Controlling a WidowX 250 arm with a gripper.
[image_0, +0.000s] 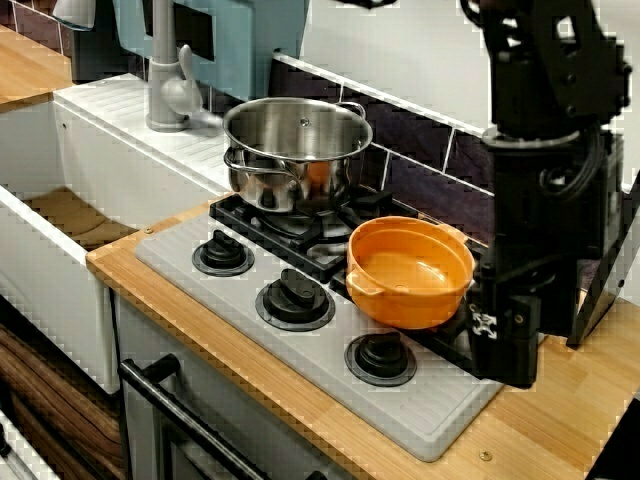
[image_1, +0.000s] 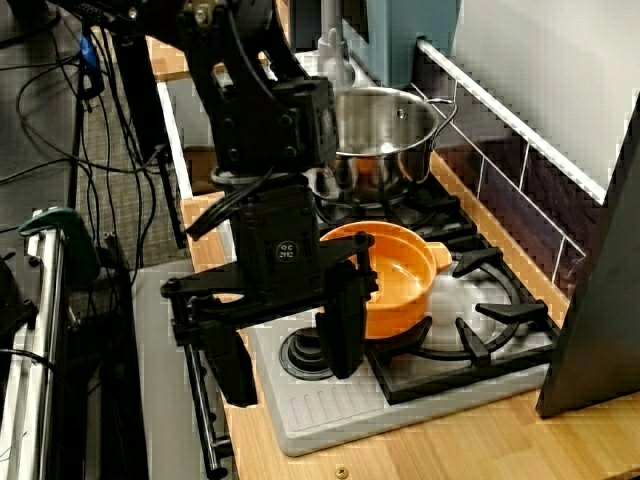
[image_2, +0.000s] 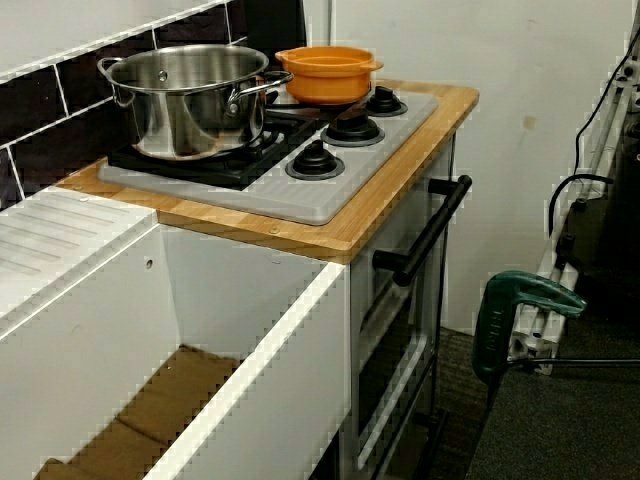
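Note:
Seen from behind the arm, my black gripper hangs low over the near end of the grey stove top. It is open wide and holds nothing. One finger stands close against the orange pot; whether it touches I cannot tell. A black knob lies below the gap. In the front view the gripper is edge-on, right of the orange pot. A steel pot sits on the back burner. The sink-side view shows the orange pot and steel pot, no gripper.
Three knobs line the stove's front. A white sink and grey faucet lie left. An oven handle runs below the counter. A tiled wall backs the stove. Cables and a green clamp are on the floor side.

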